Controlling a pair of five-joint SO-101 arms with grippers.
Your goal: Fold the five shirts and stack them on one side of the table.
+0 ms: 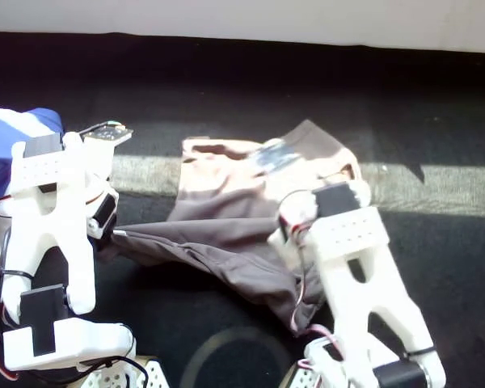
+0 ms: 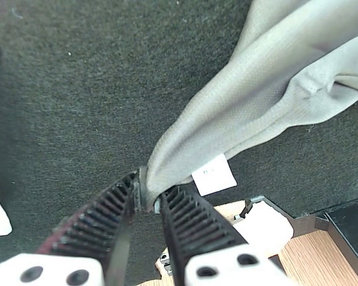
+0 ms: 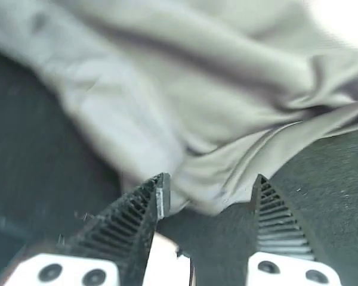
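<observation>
While the rumpled taupe-grey cotton shirt [image 1: 226, 234] lies spread across the middle of the dark, felt-like surface [image 1: 226, 89], we judge the work to be at the early step of this garment: taking hold of its edges and pulling it flat before any fold. The left hand [image 2: 148, 193] is clamped tight on a bunched edge of the cloth, just beside a small white sewn-in label [image 2: 213, 177], and the fabric runs taut from that pinch toward the centre. The right hand [image 3: 210, 190] stands wide apart, its two ribbed fingers [image 3: 158, 193] straddling a fold at the shirt's near edge without gripping it. As we see it, the next move calls for the right hand to close on that fold, so that both arms can stretch the cloth between them and lay it smooth. A bundle of blue and white fabric [image 1: 16, 137], likely another of the shirts, sits at the far left beside the left arm, near enough to crowd a sweep that way. The right arm itself lies over part of the shirt, and the deep creases there could catch or drag as the cloth is drawn out.
</observation>
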